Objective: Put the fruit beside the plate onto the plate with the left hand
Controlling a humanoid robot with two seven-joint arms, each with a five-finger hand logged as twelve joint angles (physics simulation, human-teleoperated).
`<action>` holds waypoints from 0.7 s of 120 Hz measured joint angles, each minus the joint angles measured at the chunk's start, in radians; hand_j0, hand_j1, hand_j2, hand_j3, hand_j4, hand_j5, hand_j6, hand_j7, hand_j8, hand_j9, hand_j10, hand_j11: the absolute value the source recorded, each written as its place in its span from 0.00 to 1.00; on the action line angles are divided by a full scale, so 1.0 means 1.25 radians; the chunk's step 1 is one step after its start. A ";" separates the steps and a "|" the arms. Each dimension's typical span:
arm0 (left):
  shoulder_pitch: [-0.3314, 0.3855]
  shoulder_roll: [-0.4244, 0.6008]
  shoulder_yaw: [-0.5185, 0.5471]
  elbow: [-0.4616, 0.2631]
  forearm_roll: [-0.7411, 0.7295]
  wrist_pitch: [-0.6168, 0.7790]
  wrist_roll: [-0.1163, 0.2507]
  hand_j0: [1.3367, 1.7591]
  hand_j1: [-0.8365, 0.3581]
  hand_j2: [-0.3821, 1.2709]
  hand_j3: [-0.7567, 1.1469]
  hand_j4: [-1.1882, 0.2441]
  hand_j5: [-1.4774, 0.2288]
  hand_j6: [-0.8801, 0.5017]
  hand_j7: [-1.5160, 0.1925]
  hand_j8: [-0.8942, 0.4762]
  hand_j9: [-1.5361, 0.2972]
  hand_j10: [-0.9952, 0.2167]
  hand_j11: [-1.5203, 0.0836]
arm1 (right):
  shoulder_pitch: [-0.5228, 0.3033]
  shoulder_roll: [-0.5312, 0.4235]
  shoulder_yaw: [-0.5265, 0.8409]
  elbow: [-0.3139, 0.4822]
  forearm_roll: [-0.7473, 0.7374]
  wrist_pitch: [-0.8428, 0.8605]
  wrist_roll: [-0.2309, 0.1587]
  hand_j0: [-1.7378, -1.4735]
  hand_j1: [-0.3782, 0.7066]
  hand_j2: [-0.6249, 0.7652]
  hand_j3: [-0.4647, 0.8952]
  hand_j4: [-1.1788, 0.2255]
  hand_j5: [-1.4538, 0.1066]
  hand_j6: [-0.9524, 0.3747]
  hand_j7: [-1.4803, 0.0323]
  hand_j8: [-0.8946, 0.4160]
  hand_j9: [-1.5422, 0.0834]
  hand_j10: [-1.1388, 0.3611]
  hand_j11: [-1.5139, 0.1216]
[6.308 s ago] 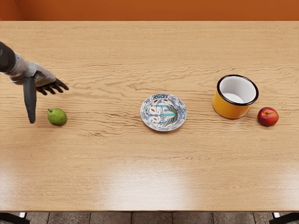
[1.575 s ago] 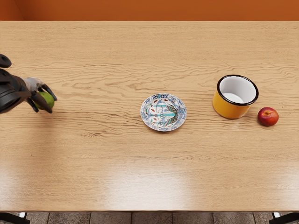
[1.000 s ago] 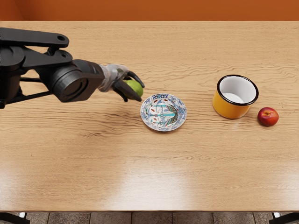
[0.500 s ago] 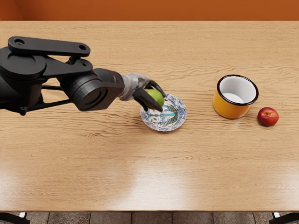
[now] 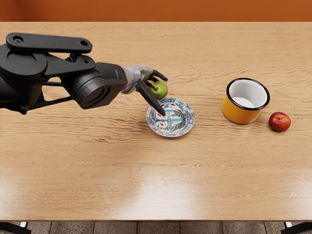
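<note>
Counter [image 5: 146, 185]: bare wood at my near side.
Red apple [image 5: 280, 122]: far to the right, just beside the yellow mug [image 5: 245, 101], well apart from the plate. Not my job.
Patterned plate [image 5: 191, 118]: mid-counter, nothing lying in it.
Left robot hand [image 5: 148, 85]: at the plate's far-left rim, spread wide. One dark finger [image 5: 155, 103] points down across the rim and the others arc over the fruit's far side.
Green pear [image 5: 159, 89]: between those splayed fingers, at the plate's far-left edge rather than over its middle. I think I have no firm hold on it, though contact is hard to judge from this angle.
Handling: light, firm, smooth and round, so it will likely roll. Best taken around its widest part, fingers opposite the thumb, and set low into the plate's hollow.
Right robot hand: out of view.
</note>
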 joint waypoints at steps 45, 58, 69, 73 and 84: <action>0.001 0.000 0.000 -0.001 0.000 -0.001 0.000 0.76 0.83 0.25 0.40 0.72 0.74 0.53 0.76 0.56 0.72 0.66 0.81 | 0.000 0.000 0.000 0.000 0.000 0.000 0.000 0.30 0.03 0.45 0.34 0.84 0.93 0.72 0.98 0.68 0.95 0.76 0.93; 0.000 0.005 0.001 -0.002 -0.001 -0.002 0.000 0.76 0.86 0.25 0.40 0.74 0.77 0.55 0.79 0.57 0.74 0.70 0.84 | 0.000 0.000 0.000 0.000 0.000 0.000 0.000 0.30 0.03 0.45 0.34 0.84 0.93 0.72 0.98 0.68 0.95 0.76 0.93; 0.000 0.112 0.003 -0.027 -0.002 -0.006 0.000 0.76 0.90 0.24 0.40 0.77 0.80 0.57 0.82 0.59 0.77 0.73 0.87 | 0.000 0.000 0.000 0.000 0.000 0.000 0.000 0.30 0.03 0.45 0.34 0.84 0.93 0.72 0.98 0.68 0.95 0.76 0.93; 0.001 0.196 0.004 -0.043 -0.003 -0.027 0.001 0.76 0.91 0.24 0.40 0.77 0.80 0.58 0.83 0.60 0.78 0.74 0.88 | 0.000 0.000 0.000 0.000 0.000 0.000 0.000 0.30 0.03 0.45 0.34 0.84 0.93 0.72 0.98 0.68 0.95 0.76 0.93; 0.088 0.421 0.015 -0.067 -0.016 -0.236 0.001 0.76 0.93 0.24 0.40 0.79 0.82 0.60 0.84 0.61 0.80 0.77 0.90 | 0.000 0.000 0.000 0.000 0.000 0.000 0.000 0.30 0.03 0.45 0.34 0.84 0.93 0.72 0.98 0.68 0.95 0.76 0.93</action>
